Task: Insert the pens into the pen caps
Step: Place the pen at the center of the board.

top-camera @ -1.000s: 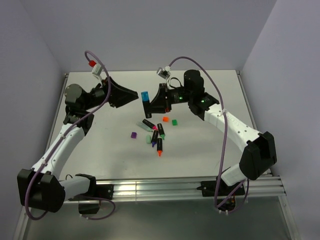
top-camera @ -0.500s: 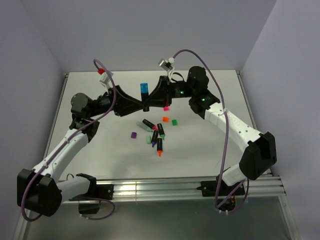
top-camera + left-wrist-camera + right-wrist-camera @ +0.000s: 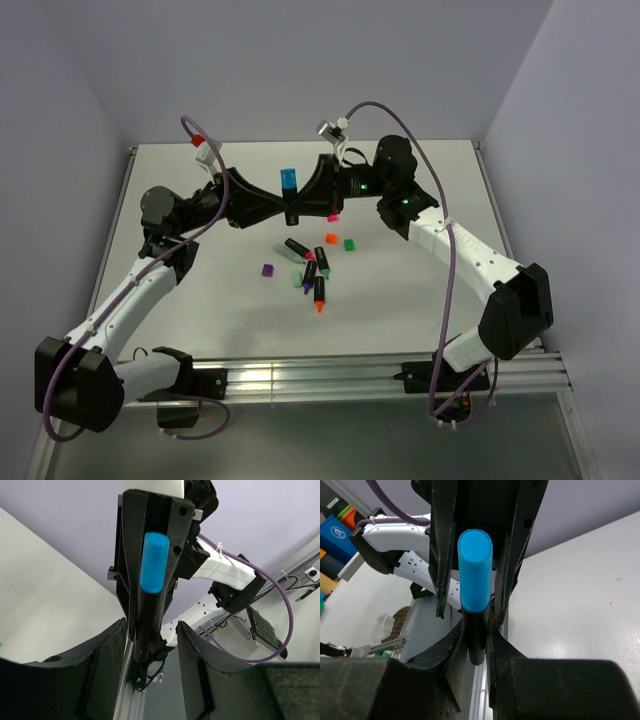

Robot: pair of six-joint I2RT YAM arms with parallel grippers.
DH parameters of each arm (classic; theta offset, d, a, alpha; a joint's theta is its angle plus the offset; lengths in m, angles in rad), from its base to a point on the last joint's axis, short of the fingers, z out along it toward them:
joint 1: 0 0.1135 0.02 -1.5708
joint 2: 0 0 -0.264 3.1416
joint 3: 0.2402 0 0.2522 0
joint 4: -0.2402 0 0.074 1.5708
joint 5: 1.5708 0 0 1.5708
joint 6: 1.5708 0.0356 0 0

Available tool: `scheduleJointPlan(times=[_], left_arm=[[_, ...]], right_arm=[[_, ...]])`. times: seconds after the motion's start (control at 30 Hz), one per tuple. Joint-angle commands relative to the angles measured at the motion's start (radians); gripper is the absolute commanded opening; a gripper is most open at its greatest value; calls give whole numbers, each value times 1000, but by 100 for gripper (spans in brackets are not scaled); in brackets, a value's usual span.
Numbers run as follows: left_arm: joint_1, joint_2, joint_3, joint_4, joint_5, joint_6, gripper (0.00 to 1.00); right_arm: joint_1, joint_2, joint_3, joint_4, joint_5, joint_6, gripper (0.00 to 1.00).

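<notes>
My right gripper (image 3: 303,205) is shut on the black barrel of a pen with a blue cylindrical end (image 3: 289,181) and holds it upright above the table. In the right wrist view the blue-ended pen (image 3: 475,575) is pinched between my right gripper's (image 3: 478,647) fingers. My left gripper (image 3: 281,206) is open, its fingers either side of the same barrel. In the left wrist view the pen (image 3: 153,562) stands between the left gripper's (image 3: 150,647) spread fingers, close to the left finger (image 3: 107,665). Other pens (image 3: 297,248) lie below.
On the table (image 3: 200,290) lie pens with pink, purple and orange (image 3: 320,294) tips in a cluster. Loose caps lie around them: purple (image 3: 267,270), teal (image 3: 297,281), orange (image 3: 331,238), green (image 3: 349,244), pink (image 3: 333,216). A metal rail runs along the near edge.
My left gripper has swung right from the back left and now straddles the pen. My right gripper has lifted the pen slightly. Little has moved in the last half second.
</notes>
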Motion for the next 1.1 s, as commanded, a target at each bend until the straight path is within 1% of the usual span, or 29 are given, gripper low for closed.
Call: scheduleJointPlan(times=[0.0, 0.13, 0.17, 0.23, 0.4, 0.43, 0.53, 0.57, 0.73, 0.8, 0.83, 0.87, 0.9, 0.93, 0.97, 1.0, 1.03, 1.07], left_arm=[[7, 10, 48, 46, -28, 1, 50], [7, 21, 51, 51, -32, -5, 45], [7, 25, 55, 47, -32, -2, 40], [4, 28, 57, 45, -34, -4, 38], [-11, 41, 58, 49, -51, -8, 27], [-15, 44, 57, 50, -58, -11, 21], [-15, 47, 57, 33, -69, -10, 9], [-15, 44, 61, 11, -69, 1, 1], [-8, 35, 58, -27, -69, 12, 0], [1, 27, 55, -41, -66, 24, 0], [5, 22, 58, -46, -63, 27, 0], [11, 21, 57, -50, -60, 33, 0], [22, 19, 57, -50, -57, 33, 0], [28, 15, 60, -68, -57, 41, 0], [33, 12, 61, -78, -57, 54, 0], [45, 10, 61, -84, -52, 61, 0], [51, 9, 64, -107, -51, 68, 0], [67, 5, 66, -125, -48, 87, 0]], right_arm=[[8, -23, -9, 45, -12, 4, 0], [8, -21, -15, 48, -9, 5, 0], [10, -21, -16, 51, -9, 5, 0], [14, -17, -15, 52, -5, 5, 0], [25, -7, -21, 52, 11, -1, 0], [25, -3, -23, 52, 15, -1, 0], [26, -1, -24, 52, 17, -1, 0], [26, 0, -24, 51, 23, -1, 0], [26, 5, -32, 48, 34, 5, 0], [25, 10, -36, 46, 31, 5, 8], [23, 8, -38, 45, 32, 5, 24], [23, 8, -39, 43, 35, 5, 32], [22, 8, -41, 43, 35, 7, 37], [19, 6, -41, 42, 34, 10, 46], [16, 8, -41, 42, 35, 11, 50], [13, 6, -44, 40, 37, 8, 52], [8, 5, -47, 38, 43, 7, 57], [4, 3, -52, 37, 46, 7, 65]])
